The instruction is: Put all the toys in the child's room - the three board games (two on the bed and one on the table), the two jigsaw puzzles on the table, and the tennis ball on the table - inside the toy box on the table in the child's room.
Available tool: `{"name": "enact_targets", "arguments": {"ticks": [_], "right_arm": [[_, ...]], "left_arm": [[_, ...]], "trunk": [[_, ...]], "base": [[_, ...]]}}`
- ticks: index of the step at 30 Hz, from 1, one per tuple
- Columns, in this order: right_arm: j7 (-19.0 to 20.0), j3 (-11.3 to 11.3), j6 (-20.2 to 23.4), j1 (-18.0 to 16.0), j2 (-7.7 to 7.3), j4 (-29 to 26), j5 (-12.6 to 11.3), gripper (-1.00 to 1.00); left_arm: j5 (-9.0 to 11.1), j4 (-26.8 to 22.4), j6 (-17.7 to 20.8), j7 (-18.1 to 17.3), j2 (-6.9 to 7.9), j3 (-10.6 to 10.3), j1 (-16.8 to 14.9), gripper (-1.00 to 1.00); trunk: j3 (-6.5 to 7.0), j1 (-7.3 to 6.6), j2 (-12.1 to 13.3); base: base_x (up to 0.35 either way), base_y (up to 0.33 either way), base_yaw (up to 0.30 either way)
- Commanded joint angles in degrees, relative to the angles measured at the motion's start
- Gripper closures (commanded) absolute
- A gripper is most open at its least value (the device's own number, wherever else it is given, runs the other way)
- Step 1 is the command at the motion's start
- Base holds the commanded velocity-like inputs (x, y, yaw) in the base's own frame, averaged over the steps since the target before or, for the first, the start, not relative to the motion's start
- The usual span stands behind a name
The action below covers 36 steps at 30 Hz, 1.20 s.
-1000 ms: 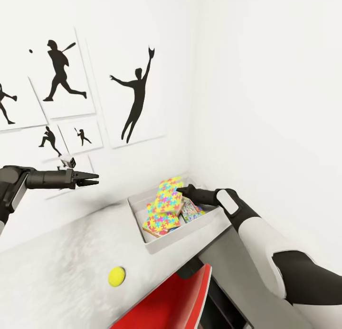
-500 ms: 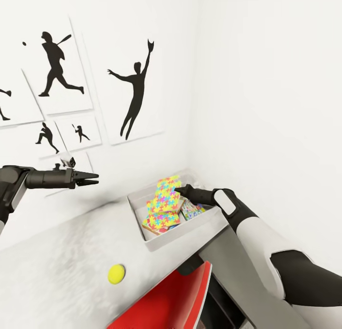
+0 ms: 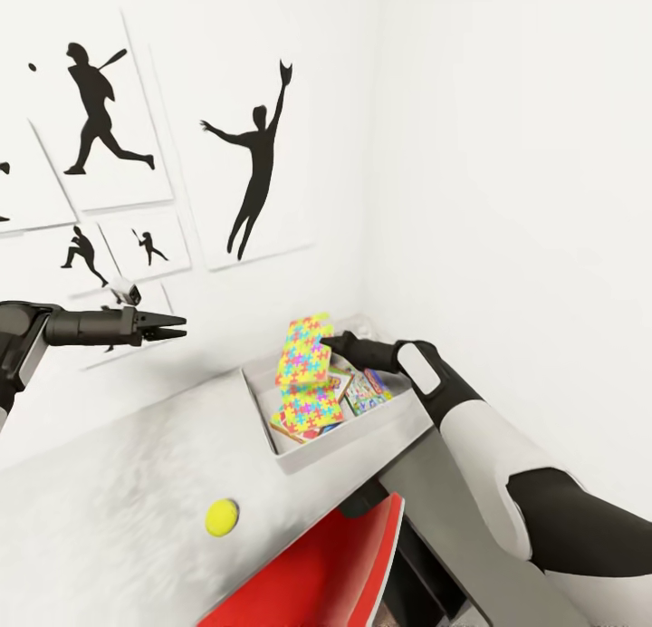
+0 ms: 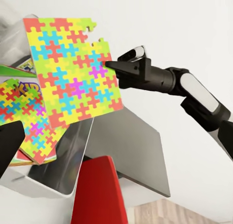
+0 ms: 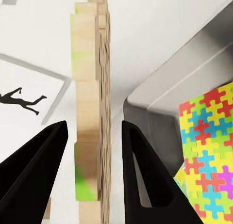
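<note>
- The right claw (image 3: 328, 342) reaches over the toy box (image 3: 299, 455) at the corner of the tabletop (image 3: 109, 518), and its fingers are spread a little, one on each side of the upper jigsaw puzzle (image 3: 305, 353).
- In the right wrist view that puzzle's edge (image 5: 92, 112) stands between the two dark fingers (image 5: 141, 170), with a gap showing on either side of the board; I cannot tell whether the pads press on it.
- In the left wrist view the right claw (image 4: 112, 66) meets the puzzle (image 4: 73, 69) at its side edge, and the board stands tilted, nearly upright, above the box.
- A second jigsaw puzzle (image 3: 308, 414) lies lower in the toy box, leaning against its near wall, just under the raised one.
- A printed board game (image 3: 367, 390) lies in the box on the side nearer the right arm, partly covered by the puzzles.
- The left claw (image 3: 177, 326) hangs in the air in front of the wall pictures (image 3: 244, 156), well apart from the box; its fingers are spread wide open with nothing between them.
- The tennis ball (image 3: 221, 516) sits on the tabletop, outside the box, near the front edge and well apart from both claws.
- A red chair (image 3: 326, 564) stands pushed in under the tabletop's edge, just below the ball and box.
</note>
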Motion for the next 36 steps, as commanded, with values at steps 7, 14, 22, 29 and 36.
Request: {"name": "enact_targets", "arguments": {"ticks": [7,14,22,29,36], "right_arm": [[0.11,0.13,-0.07,-0.19,0.02,-0.07,0.13,1.00],[0.11,0.14,-0.30,-0.20,-0.05,-0.08,0.18,1.00],[0.11,0.14,-0.50,-0.20,-0.02,-0.09,0.19,1.00],[0.18,0.19,-0.76,-0.20,0.01,-0.04,1.20,1.00],[0.20,0.15,-0.77,-0.20,0.01,-0.07,1.48,1.00]], "left_arm": [[0.39,1.63,0.61,-0.05,0.09,-0.26,-0.09,-1.00],[0.39,2.02,0.61,-0.05,0.01,-0.19,-0.09,-1.00],[0.32,2.04,0.61,-0.05,-0.26,-0.19,-0.09,-1.00],[0.31,2.04,0.61,-0.05,-0.28,-0.27,-0.09,-1.00],[0.30,2.04,0.61,-0.05,-0.25,-0.28,-0.09,-1.00]], "trunk": [[-0.78,0.03,-0.13],[-1.44,0.03,-0.13],[-2.18,0.03,-0.13],[-2.84,0.03,-0.13],[-3.49,0.03,-0.13]], "base": [[0.000,0.000,0.000],[0.000,0.000,0.000],[0.000,0.000,0.000],[0.000,0.000,0.000],[0.000,0.000,0.000]]}}
